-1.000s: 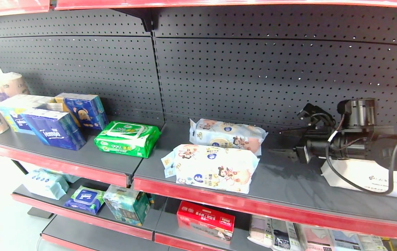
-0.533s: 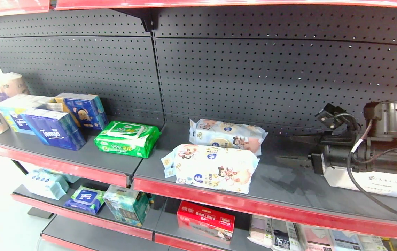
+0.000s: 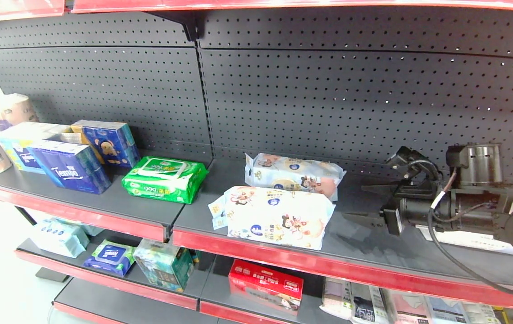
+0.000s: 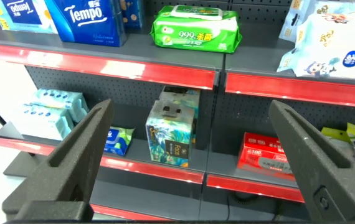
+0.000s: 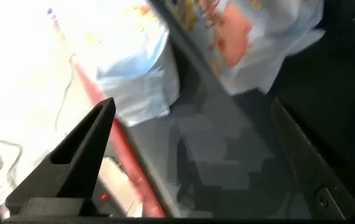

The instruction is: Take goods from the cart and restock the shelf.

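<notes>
1. The right gripper (image 3: 366, 203) hangs released and empty just above the shelf (image 3: 373, 252), jaws spread, pointing toward the cartoon-printed packs (image 3: 279, 216).
2. A white pack (image 3: 477, 239) lies flat on the shelf beneath that arm. It is seemingly already stocked, which would explain the free jaws.
3. The left gripper (image 4: 190, 107) is likewise spread and empty, facing the lower shelves.
4. The arm covers most of the white pack, so its shape is hard to judge.

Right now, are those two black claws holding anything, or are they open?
Left gripper: open, holding nothing.
Right gripper: open, holding nothing.
</notes>
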### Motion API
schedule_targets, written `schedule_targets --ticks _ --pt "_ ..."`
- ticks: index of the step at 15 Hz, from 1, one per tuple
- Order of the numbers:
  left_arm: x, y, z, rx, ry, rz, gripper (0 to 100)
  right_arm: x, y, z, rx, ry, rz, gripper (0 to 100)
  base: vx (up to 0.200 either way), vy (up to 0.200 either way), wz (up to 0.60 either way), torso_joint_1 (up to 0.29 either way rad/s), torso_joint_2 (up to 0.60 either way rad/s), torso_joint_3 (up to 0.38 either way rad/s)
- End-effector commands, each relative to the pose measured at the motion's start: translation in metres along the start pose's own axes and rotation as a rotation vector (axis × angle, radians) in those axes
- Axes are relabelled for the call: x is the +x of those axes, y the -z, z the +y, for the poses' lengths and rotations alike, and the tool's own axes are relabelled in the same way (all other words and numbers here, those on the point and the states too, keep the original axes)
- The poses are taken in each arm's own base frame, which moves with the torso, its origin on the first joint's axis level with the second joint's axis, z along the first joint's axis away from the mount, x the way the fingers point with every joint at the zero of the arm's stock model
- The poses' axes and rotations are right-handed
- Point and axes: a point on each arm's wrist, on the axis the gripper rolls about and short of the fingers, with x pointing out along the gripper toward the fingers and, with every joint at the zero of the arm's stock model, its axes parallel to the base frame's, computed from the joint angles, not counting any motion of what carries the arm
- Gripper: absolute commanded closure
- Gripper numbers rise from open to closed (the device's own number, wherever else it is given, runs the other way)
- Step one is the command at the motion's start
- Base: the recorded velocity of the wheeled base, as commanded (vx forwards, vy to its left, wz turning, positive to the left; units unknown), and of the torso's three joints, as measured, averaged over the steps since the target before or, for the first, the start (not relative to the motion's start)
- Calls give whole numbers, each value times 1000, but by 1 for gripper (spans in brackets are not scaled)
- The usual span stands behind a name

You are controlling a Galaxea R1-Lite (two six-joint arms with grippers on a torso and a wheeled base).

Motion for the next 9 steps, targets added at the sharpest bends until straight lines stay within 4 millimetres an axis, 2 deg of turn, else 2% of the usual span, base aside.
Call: schedule_targets --ticks 1,3,6,9 --pt "0 0 0 0 0 0 0 18 8 1 4 -27 27 0 0 0 0 0 0 0" --pt "0 0 0 0 -1 0 0 18 11 10 0 -51 40 0 0 0 0 0 0 0" --pt "0 0 0 0 -1 0 0 7 10 14 -7 -43 30 0 0 0 0 0 0 0" --pt "0 0 0 0 0 0 0 0 6 31 -22 -79 16 0 0 0 0 0 0 0"
